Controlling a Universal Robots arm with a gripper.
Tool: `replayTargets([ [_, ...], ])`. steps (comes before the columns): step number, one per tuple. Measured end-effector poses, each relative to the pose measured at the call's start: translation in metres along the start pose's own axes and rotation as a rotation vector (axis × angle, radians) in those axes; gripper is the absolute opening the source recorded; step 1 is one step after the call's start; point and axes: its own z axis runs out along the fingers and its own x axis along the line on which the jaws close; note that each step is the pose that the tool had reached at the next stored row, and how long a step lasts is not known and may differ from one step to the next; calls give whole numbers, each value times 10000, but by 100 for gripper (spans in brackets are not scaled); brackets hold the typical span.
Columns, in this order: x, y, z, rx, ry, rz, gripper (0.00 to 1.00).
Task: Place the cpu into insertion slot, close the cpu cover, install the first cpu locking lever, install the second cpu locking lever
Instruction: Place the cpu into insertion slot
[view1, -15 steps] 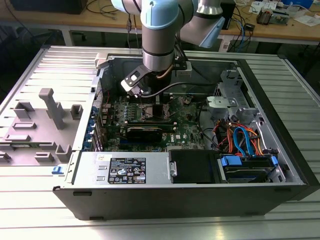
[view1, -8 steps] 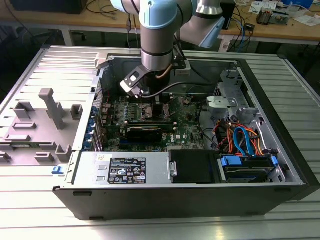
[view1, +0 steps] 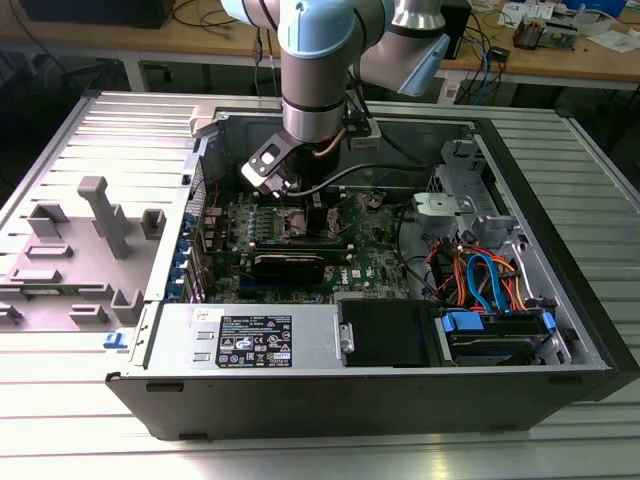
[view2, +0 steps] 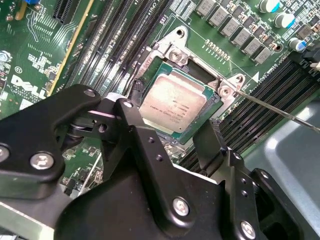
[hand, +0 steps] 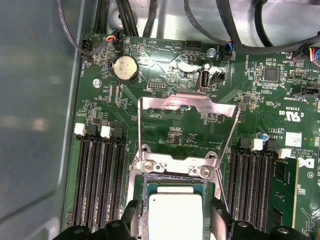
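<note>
One cpu (view2: 172, 104) sits in the one insertion slot (hand: 174, 163), its one cpu cover (hand: 187, 103) raised. The hand (hand: 176, 215) straddles the cpu; I cannot tell its grip.

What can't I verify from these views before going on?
- Second wrist view: black end effector covers one side of the silver-rimmed square socket; full seating of the flat silver-grey CPU unclear.
- First wrist view: picture edge cuts off the CPU.
- Exterior view: the blue-and-grey arm hides socket and CPU.
</note>
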Motion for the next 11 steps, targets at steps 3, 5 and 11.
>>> replayTargets([
  [3,0,-1,1,1,-2,0,67],
  [5,0,-1,14,-1,1,0,67],
  [11,-1,-3,34,3,-6,0,54],
])
